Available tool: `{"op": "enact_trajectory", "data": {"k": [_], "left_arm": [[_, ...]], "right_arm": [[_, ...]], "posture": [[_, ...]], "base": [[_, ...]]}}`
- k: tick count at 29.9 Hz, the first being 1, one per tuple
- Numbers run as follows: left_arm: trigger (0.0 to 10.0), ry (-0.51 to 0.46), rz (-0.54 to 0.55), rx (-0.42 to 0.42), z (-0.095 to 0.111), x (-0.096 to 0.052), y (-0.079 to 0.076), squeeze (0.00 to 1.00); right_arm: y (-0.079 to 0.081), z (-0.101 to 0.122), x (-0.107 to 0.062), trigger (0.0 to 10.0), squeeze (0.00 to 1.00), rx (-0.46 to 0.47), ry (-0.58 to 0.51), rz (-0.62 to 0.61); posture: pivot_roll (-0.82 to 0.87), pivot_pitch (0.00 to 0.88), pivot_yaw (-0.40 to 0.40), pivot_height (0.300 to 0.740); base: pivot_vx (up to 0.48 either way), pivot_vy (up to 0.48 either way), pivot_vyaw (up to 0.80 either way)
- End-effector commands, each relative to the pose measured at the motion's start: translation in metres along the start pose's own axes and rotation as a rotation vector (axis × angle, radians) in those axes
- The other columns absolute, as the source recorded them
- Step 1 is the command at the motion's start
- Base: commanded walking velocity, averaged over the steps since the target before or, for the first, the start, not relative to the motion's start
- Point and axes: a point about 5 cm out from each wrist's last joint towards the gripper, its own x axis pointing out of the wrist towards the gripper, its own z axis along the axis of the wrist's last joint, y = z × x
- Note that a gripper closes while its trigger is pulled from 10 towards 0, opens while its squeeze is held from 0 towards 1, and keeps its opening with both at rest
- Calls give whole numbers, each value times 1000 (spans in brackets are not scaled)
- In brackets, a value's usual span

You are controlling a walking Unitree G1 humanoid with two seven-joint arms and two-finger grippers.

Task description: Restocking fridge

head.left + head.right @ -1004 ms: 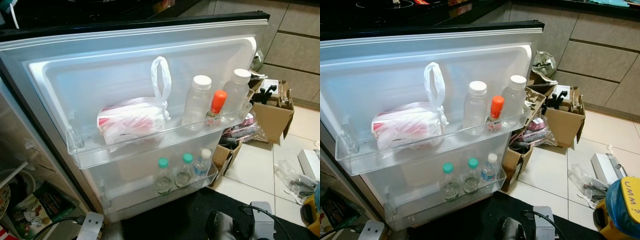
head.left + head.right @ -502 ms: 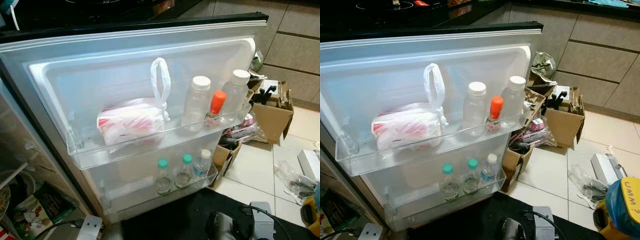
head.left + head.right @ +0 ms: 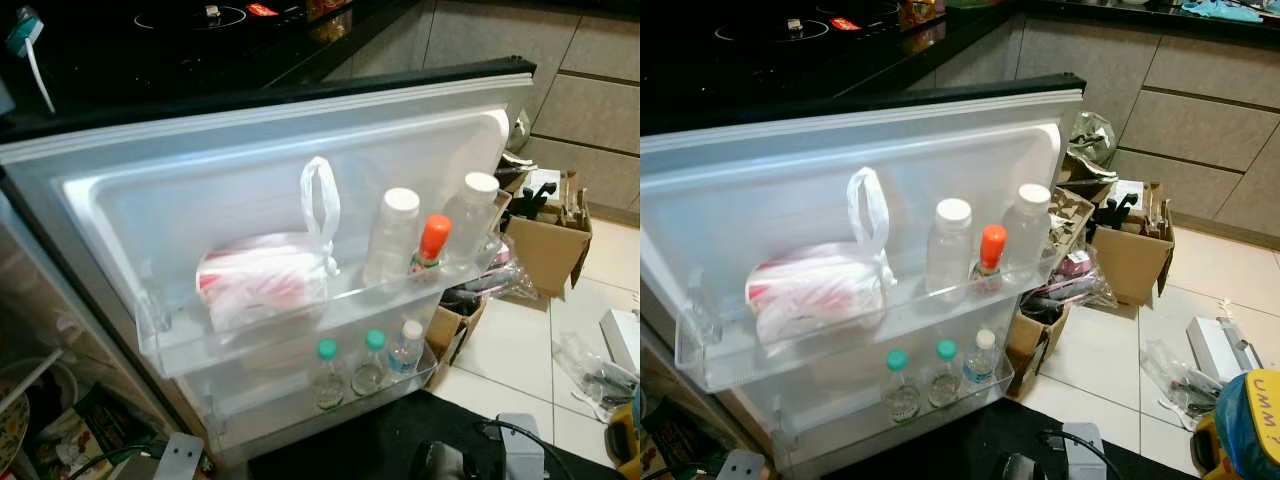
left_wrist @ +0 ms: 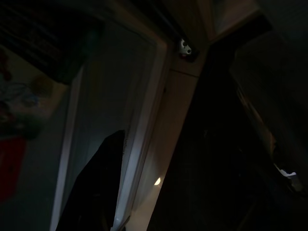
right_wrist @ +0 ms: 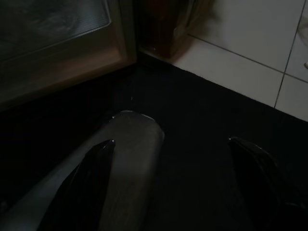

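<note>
Below, right gripper (image 5: 171, 149) jaws apart over black mat (image 5: 192, 106).

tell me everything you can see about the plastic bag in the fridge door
The plastic bag is thin, translucent white, with something red and white showing through it. It lies on its side in the upper door shelf, towards the hinge end, pressed against the clear front rail. Its knotted handle loop stands upright against the door's inner wall. To its right, apart from it, stands a white-capped clear bottle. No gripper touches it.
</note>
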Motion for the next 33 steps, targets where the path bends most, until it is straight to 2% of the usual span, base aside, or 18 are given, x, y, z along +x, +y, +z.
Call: {"op": "enact_trajectory", "data": {"k": [1,27,33], "left_arm": [[10000,24,-9,4,-5,-1,-1,0],[10000,43,-14,5,-9,-2,-3,0],[10000,45,-14,5,-9,-2,-2,0]], "right_arm": [[7,-20,-4,10000,0,-15,79,25],[6,-19,-4,10000,0,-18,80,23],[6,-18,-4,10000,0,-18,79,22]], "posture": [[30,0,-34,635],[29,0,-35,736],[29,0,-35,740]], "base": [[0,0,0],[0,0,0],[0,0,0]]}}
